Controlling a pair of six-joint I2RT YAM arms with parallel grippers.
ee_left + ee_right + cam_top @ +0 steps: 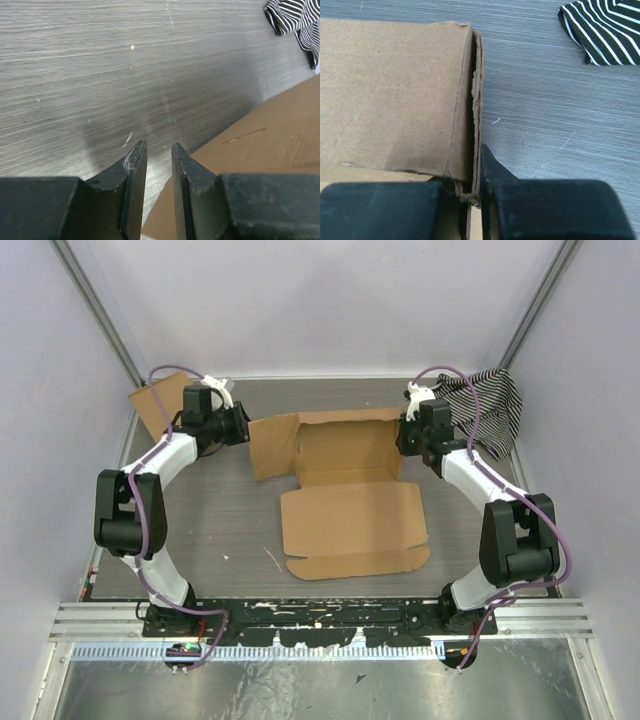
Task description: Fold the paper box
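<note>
The paper box [350,515] lies opened out mid-table, its front panels flat and its back part raised into low walls. My right gripper [407,435] is at the box's right wall. In the right wrist view the doubled cardboard wall [476,100] stands pinched in my right gripper [476,157]; both fingers show, one on each side of the cardboard. My left gripper [243,427] hovers just left of the box's left flap [270,445]. In the left wrist view my left gripper [159,146] has a narrow gap with nothing in it, and the box [265,145] lies below to the right.
A black-and-white striped cloth [490,405] is bunched at the back right corner, also in both wrist views [295,20] [605,25]. A smaller plain cardboard rectangle [158,405] leans at the back left, behind the left arm. Walls enclose the grey table [230,520].
</note>
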